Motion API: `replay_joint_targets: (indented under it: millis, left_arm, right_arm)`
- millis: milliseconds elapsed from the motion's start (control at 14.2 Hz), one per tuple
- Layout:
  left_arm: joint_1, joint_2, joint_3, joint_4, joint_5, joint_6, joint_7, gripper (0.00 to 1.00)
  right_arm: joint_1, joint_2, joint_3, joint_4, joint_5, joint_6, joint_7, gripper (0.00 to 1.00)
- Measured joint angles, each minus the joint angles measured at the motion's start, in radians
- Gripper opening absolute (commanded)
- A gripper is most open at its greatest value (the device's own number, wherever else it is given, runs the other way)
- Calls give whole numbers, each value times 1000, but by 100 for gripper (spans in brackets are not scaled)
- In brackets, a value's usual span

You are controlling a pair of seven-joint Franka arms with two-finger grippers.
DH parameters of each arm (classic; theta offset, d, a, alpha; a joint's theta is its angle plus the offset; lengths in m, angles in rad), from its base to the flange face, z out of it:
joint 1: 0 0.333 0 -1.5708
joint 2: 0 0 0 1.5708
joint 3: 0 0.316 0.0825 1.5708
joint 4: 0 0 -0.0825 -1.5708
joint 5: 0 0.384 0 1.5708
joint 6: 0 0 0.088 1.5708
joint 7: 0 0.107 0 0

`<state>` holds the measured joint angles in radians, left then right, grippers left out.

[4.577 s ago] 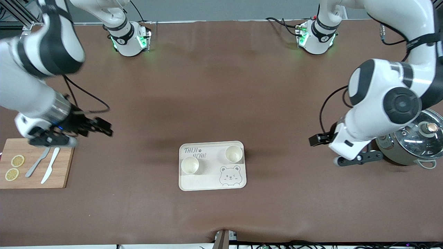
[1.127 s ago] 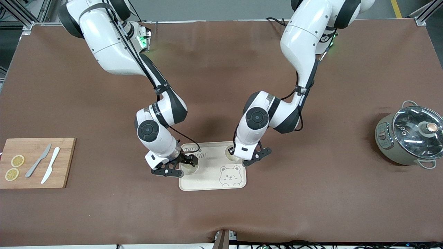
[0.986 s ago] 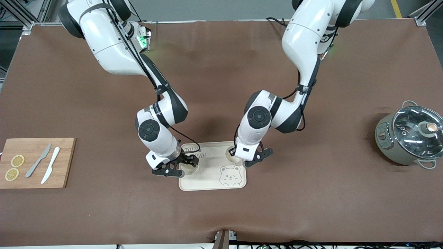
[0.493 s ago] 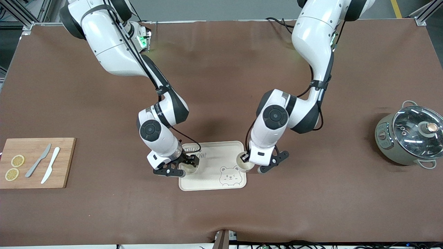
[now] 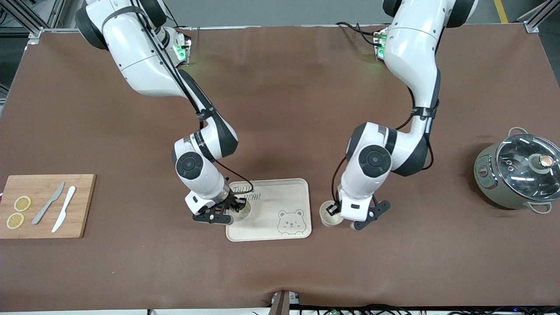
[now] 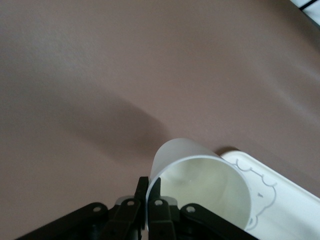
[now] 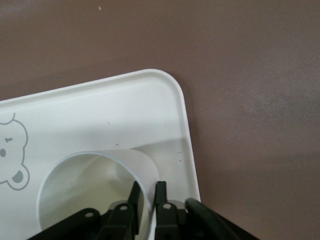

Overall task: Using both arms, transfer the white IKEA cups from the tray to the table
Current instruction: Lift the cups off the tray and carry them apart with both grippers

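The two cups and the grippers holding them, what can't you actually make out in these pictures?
- Front view: the right gripper and wrist cover most of the cup on the tray.
- Front view: whether the left gripper's cup touches the table beside the tray.
- Left wrist view: that cup's base, hidden behind its own rim and wall.
- Right wrist view: the other cup's base, hidden in the same way.

One cup has left the tray

The left gripper [image 5: 336, 211], closed on the rim of one white cup [image 5: 329, 216], has carried it from the tray [image 5: 302, 186] to over the bare table [image 5: 420, 262] just beside the tray, toward the left arm's end; both arms came in from the table's ends earlier.
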<state>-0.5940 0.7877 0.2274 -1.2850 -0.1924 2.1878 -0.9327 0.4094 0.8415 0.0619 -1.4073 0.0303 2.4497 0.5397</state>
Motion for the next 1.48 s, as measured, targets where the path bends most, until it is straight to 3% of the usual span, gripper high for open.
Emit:
replay_joint_targets:
  millis: [704,1127,1479]
  left_arm:
    - [184,-9,3,-2,0,-89,302,0]
    - [296,-9,3,-11,0,-96,479,0]
    - [396,-9,2,-15,0,-97,613,0]
  right_arm:
    - [0,0,-4,17,0,-6,1,0]
    - [-38,-48,-12,139,0,-273,-11,0]
    - [-145,-139,-12,154,0,-453,-207,0]
